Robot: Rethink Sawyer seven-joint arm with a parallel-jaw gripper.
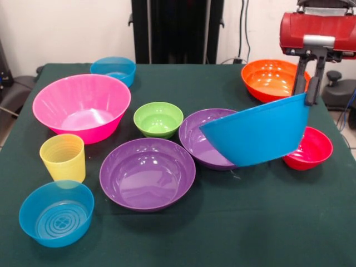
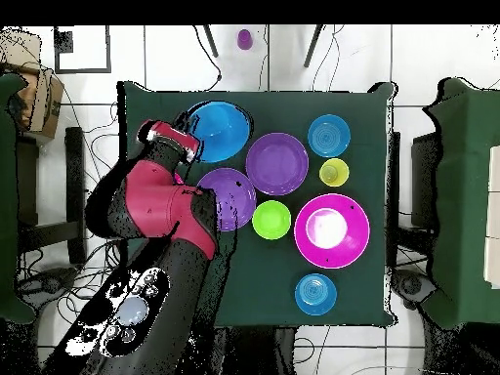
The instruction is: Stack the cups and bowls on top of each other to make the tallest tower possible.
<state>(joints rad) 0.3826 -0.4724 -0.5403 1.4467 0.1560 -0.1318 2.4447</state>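
The gripper hangs at the right of the table, its two dark fingers clamped on the rim of the blue bowl, one on each side of the wall. The bowl is lifted off the green cloth and tipped hard over: its rim runs as a slanting line from the lower left up to the gripper at the upper right, so the mouth faces up and away toward the far side and the rounded bottom swings toward the near side.

It hangs over the right edge of one purple bowl and hides part of the red bowl to the right. The orange bowl sits upright at the far right. The second purple bowl sits nearer, in the middle, with the small green bowl just behind it. The big pink bowl is at the left, the ribbed yellow cup upright in front of it. One clear blue bowl sits at the near left corner, touching the cup as seen from the front, another at the far left. All of these stand mouth up.

From above, a purple cup lies on the floor beyond the table.
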